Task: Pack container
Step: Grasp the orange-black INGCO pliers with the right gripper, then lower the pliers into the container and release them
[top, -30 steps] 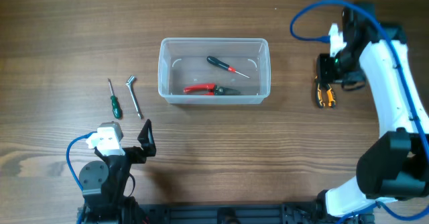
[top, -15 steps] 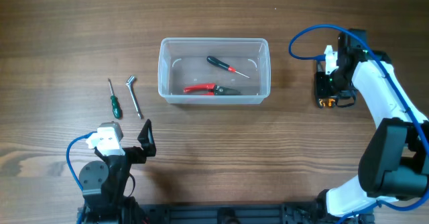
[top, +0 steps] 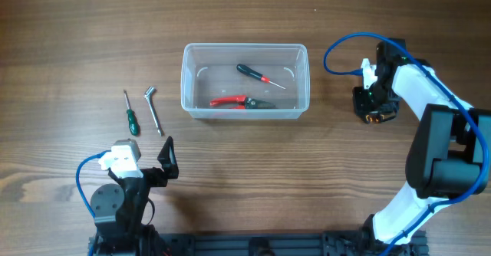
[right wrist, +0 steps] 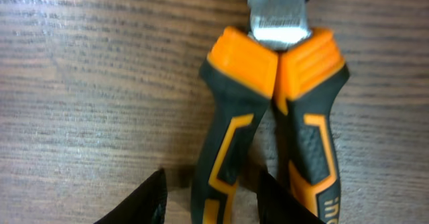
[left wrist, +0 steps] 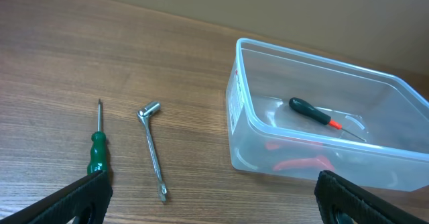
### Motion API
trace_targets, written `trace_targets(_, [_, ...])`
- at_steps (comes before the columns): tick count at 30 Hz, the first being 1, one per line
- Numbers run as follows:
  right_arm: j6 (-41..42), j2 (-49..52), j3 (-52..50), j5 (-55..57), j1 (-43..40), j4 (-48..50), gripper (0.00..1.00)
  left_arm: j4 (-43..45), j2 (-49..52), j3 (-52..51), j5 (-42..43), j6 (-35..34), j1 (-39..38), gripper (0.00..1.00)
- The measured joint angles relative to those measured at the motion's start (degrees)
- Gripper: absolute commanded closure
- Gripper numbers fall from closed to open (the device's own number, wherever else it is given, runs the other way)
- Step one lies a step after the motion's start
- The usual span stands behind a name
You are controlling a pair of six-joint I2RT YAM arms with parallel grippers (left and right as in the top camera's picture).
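Note:
The clear plastic container [top: 198, 63] stands at the table's middle and holds red-handled pliers [top: 236, 101] and a black-and-red screwdriver [top: 259, 75]. It also shows at the right of the left wrist view [left wrist: 236, 110]. Orange-and-black pliers [top: 374, 118] lie on the table to its right. My right gripper [top: 374, 107] is low over them. In the right wrist view its open fingers [right wrist: 211, 200] straddle the pliers' left handle [right wrist: 231, 117], with small gaps on both sides. My left gripper [top: 166, 160] is open and empty at the near left [left wrist: 214, 197].
A green-handled screwdriver [top: 131, 116] and a silver L-shaped socket wrench [top: 154, 108] lie left of the container, and both show in the left wrist view [left wrist: 98, 150] [left wrist: 153, 150]. A blue cable loops above the right arm [top: 345, 45].
My right arm has swung in and come down over the orange pliers, so its fingers now sit around one handle. The left arm and the other tools have not moved.

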Motion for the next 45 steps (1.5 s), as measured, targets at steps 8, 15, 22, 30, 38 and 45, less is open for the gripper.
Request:
trace_targets(8, [-0.48, 0.0, 0.0, -0.09, 0.0, 0.57, 0.89, 0.0, 0.0, 0.0, 0.0, 0.0, 0.0, 0.0])
trace_targets(15, [-1.14, 0.42, 2.8, -0.76, -0.04, -7.1, 0.96, 0.0, 0.0, 0.0, 0.0, 0.0, 0.0, 0.0])
trace_targets(22, [-1.14, 1.77, 18.69, -4.22, -0.02, -19.08, 0.96, -0.02, 0.0, 0.0, 0.0, 0.0, 0.0, 0.0])
trace_targets(30, [-6.93, 1.79, 44.26, -8.74, 7.87, -30.38, 0.96, 0.0, 0.0, 0.0, 0.0, 0.0, 0.0, 0.0])
trace_targets(38, [-19.82, 1.75, 47.3, -13.7, 28.5, -31.41, 0.96, 0.0, 0.0, 0.0, 0.0, 0.0, 0.0, 0.0])
trace_targets(45, [-27.69, 1.75, 46.95, -14.67, 40.26, -28.57, 0.96, 0.0, 0.0, 0.0, 0.0, 0.0, 0.0, 0.0])
